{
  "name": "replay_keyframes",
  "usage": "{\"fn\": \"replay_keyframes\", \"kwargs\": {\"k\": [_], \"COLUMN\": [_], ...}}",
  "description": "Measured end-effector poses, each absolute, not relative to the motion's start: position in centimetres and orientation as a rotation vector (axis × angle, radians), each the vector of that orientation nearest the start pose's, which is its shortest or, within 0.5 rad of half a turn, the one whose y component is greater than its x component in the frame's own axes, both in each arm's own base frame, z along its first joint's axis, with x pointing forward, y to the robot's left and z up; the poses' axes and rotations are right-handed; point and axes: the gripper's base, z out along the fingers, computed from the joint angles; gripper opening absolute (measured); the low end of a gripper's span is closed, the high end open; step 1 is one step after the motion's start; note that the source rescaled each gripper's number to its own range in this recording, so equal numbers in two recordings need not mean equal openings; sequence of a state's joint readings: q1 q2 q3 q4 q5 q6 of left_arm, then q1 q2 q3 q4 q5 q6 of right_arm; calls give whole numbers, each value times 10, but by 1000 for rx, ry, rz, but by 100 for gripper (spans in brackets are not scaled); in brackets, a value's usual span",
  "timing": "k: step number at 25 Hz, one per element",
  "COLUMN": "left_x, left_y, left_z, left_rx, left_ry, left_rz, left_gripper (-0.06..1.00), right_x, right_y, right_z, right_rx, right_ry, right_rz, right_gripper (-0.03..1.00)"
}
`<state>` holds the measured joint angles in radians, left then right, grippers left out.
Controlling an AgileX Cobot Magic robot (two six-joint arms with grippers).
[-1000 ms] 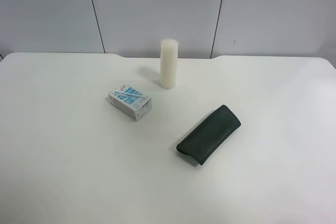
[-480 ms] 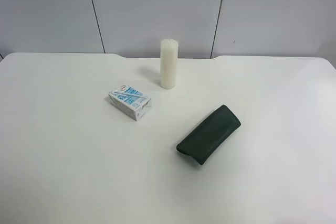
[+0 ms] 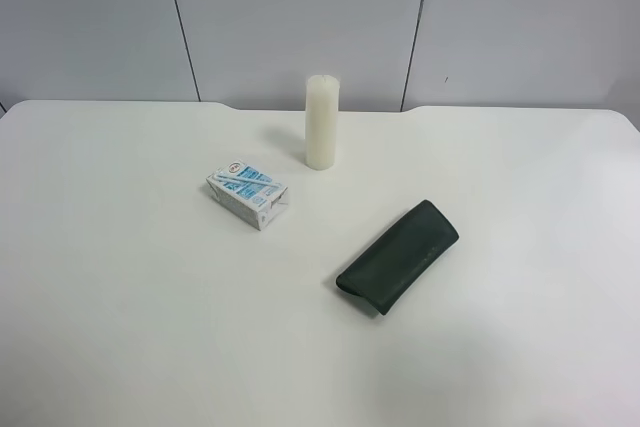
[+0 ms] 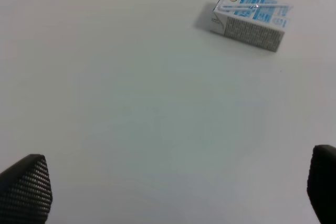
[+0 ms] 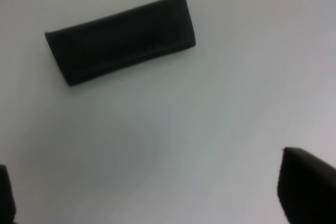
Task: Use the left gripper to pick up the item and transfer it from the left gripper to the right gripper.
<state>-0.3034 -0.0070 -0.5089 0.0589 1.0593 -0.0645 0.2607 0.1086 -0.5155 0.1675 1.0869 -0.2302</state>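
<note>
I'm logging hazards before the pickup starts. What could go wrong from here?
The left tool sees the carton, so it might grab that instead of the dark green pouch. The pouch lies flat on the table, so the fingers could skid over it. A wide sweep might topple the upright candle.

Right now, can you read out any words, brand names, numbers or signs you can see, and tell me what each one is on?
Small blue-white carton: a round logo and blue print on its top face, too small and blurred to read in either the overhead or left wrist view.
Dark green pouch: no text visible.
White pillar candle: no text visible.
Table and wall panels: no signs or labels.
So nothing here can be quoted.
</note>
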Motion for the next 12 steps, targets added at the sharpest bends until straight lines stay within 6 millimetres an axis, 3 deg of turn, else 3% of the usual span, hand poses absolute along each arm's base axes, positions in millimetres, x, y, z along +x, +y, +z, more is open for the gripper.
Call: {"fn": "replay_keyframes", "kwargs": {"k": [5, 12], "left_x": [-5, -5], "left_y": [7, 7], "left_z": [280, 280], "left_rx": [239, 239], "left_ry": [2015, 2015], "left_rz": [-162, -162], "left_gripper": [99, 99], "right_x": [-6, -4], "right_y": [11, 2], "right_z": [280, 280], "right_rx": [-501, -388], "right_ry": [2016, 2024], "right_rz": [202, 133], "right_gripper": [100, 100]}}
